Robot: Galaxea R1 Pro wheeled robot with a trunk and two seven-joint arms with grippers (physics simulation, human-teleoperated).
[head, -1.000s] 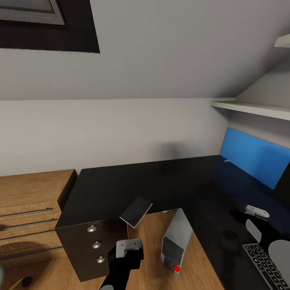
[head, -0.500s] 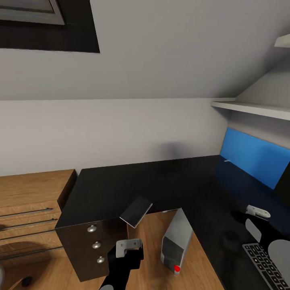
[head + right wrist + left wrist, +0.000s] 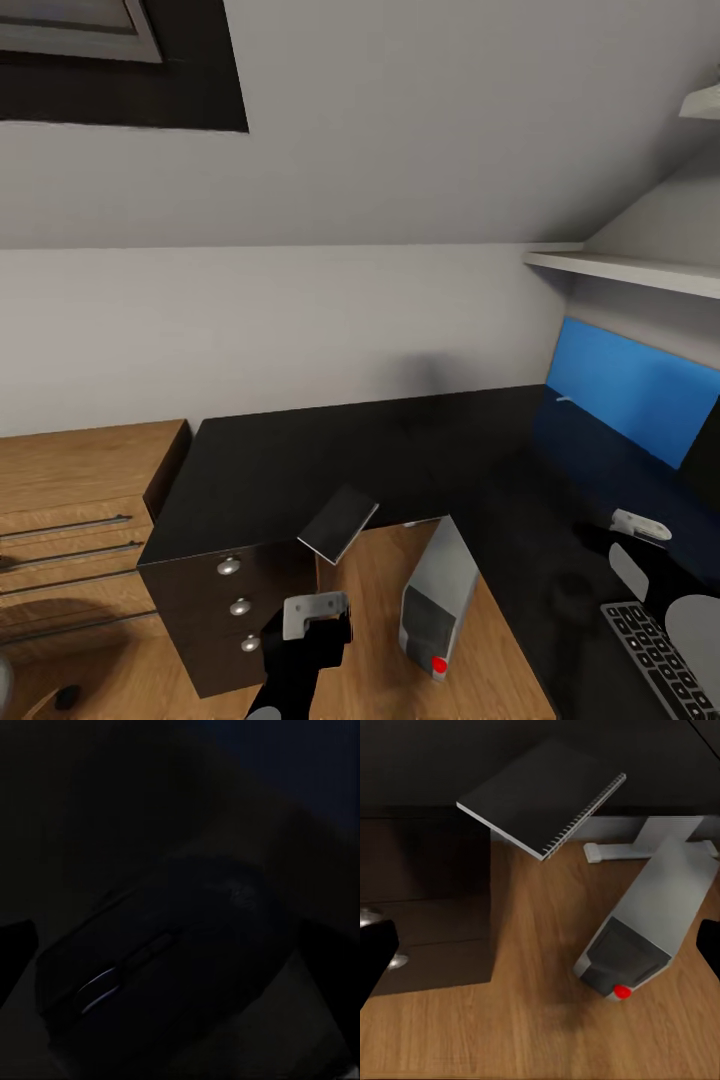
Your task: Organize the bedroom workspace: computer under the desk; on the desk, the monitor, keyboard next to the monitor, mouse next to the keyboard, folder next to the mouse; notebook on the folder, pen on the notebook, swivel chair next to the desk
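I held the left gripper [image 3: 318, 622] spread empty below the notebook [image 3: 540, 795], which overhung the desk [image 3: 330, 455] edge and risked falling if nudged; the right gripper's state was indeterminate.

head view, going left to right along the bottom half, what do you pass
light wooden drawer chest → dark drawer unit of the desk → notebook overhanging the desk edge → computer on the floor → keyboard at the right edge

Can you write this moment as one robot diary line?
left gripper open near notebook | notebook juts past desk edge | computer on floor | mouse by right gripper
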